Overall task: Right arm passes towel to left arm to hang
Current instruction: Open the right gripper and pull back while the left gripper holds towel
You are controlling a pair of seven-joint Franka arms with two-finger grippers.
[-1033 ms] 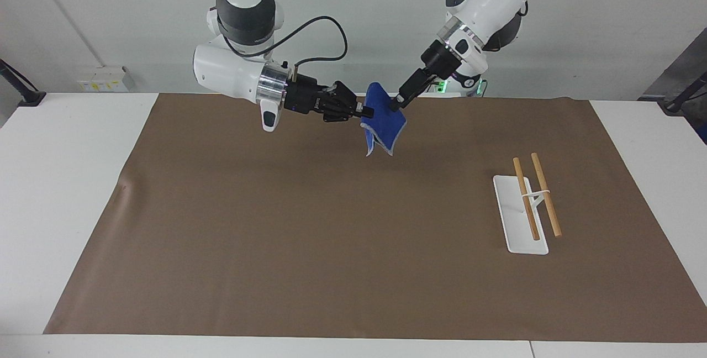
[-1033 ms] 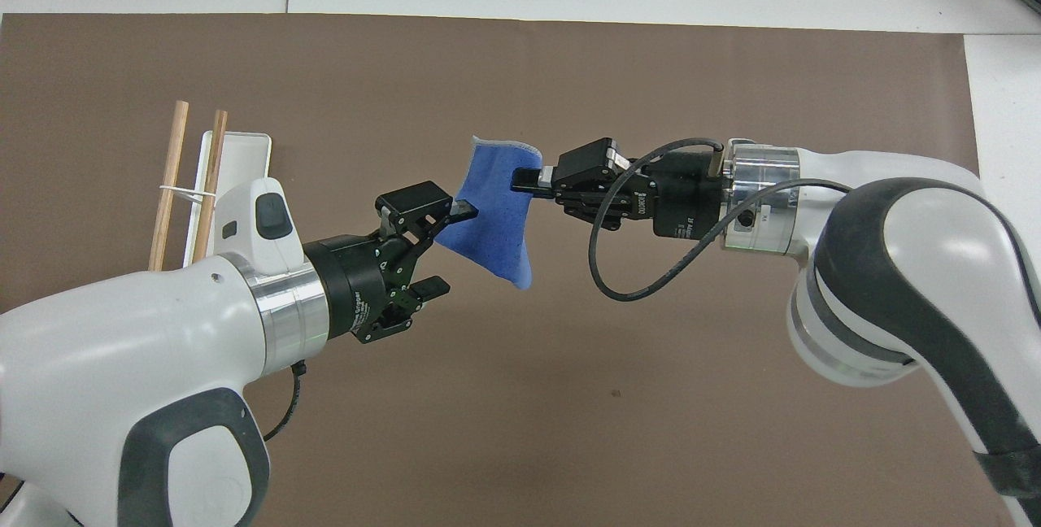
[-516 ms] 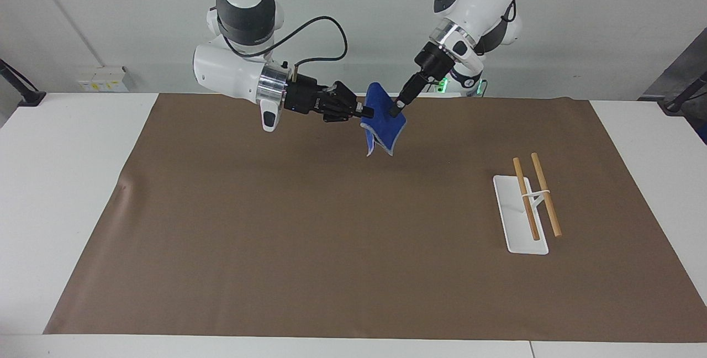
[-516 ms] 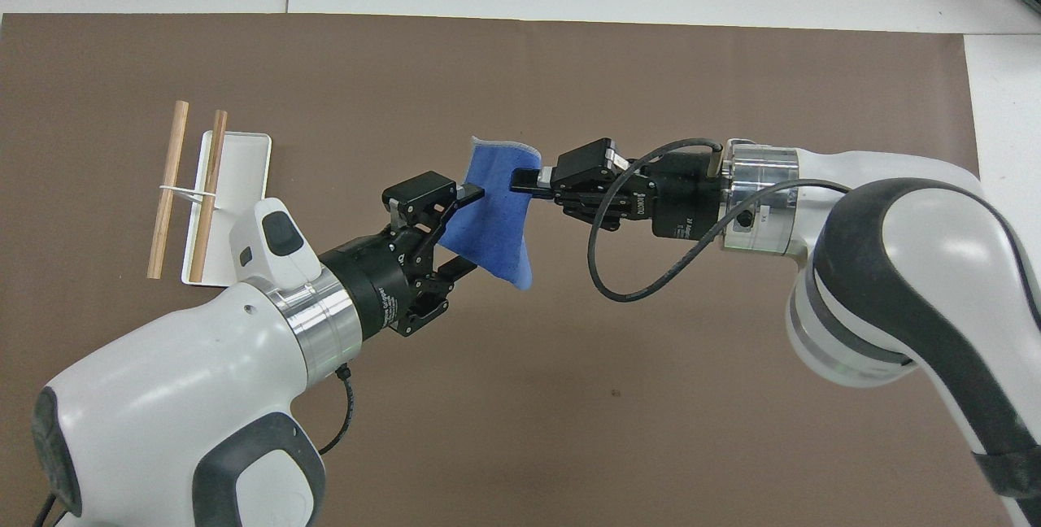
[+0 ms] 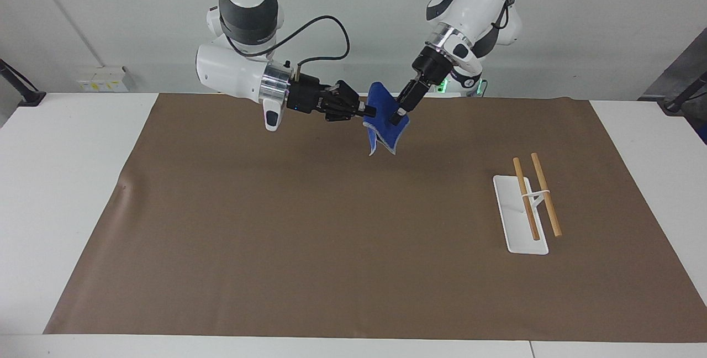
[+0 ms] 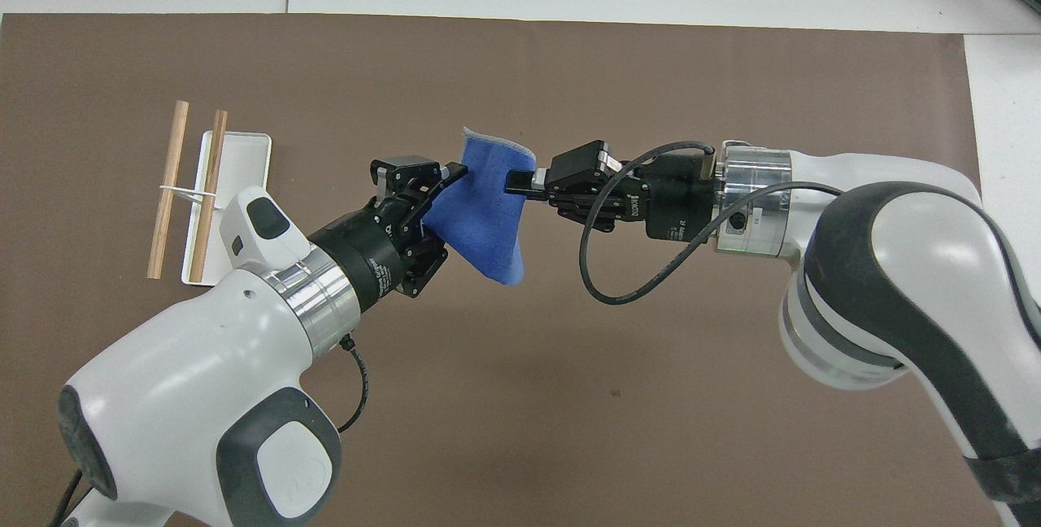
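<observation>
Towel aloft, right pincer clamped, left pincer closing on it

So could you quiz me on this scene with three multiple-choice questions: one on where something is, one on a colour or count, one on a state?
1. Where is the towel?
A. Flat on the mat
B. In the air between both grippers
C. Draped on the rack

2. How many wooden rods does the rack have?
A. Two
B. Three
C. Four

3. What is the right gripper doing?
A. Hanging open
B. Resting on the table
C. Shut on the towel

Answers: 1 B, it hangs above the mat with the left gripper at its other edge. 2 A, two rods lie side by side. 3 C, its fingertips pinch the cloth's edge.
</observation>
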